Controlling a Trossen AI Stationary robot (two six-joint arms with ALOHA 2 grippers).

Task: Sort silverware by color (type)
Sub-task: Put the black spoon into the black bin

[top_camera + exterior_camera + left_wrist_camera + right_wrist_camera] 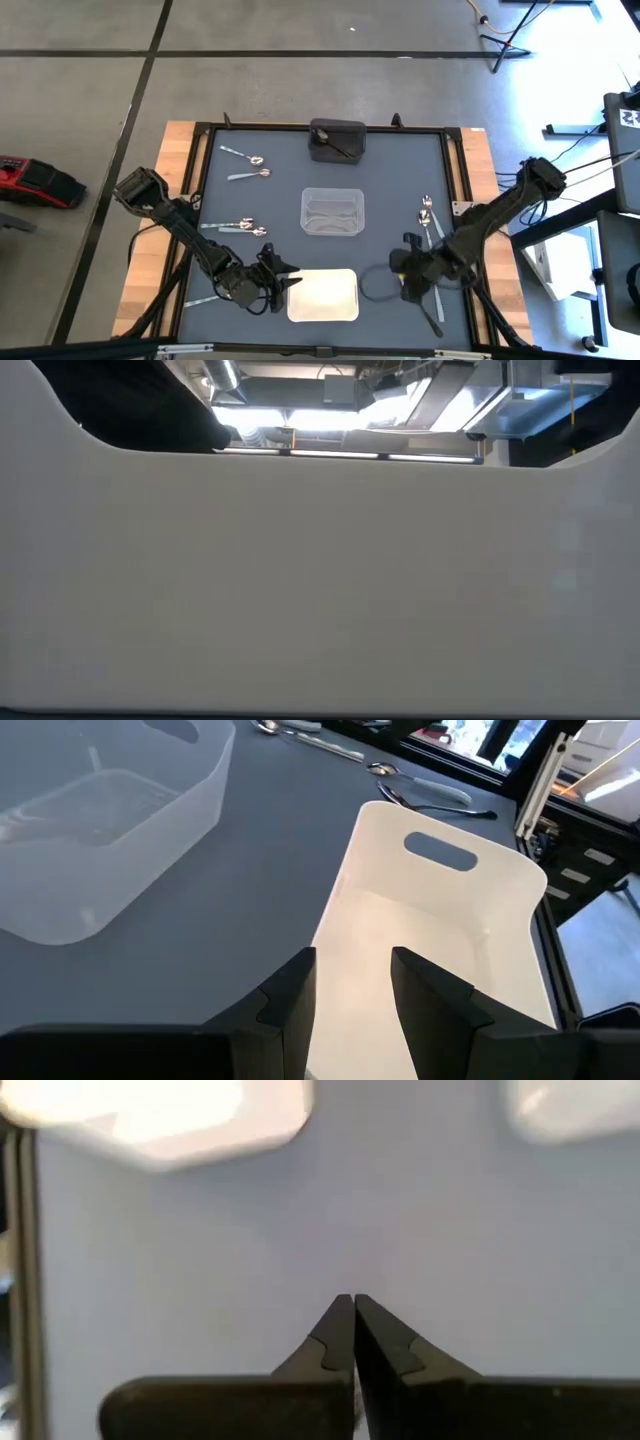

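Note:
Several small spoons lie flat on the dark mat: shiny ones at the left and far left, and more at the right, which the left wrist view shows beyond the white tray. A dark spoon lies in the black tray. My left gripper is open and empty, its fingers over the left end of the white tray. My right gripper is shut, with nothing seen between its fingers, low over bare mat to the right of the white tray.
A clear tray stands at the table's middle. One pale-handled spoon lies near the left near corner, and a dark one lies under my right arm. The white tray's wall fills the low view.

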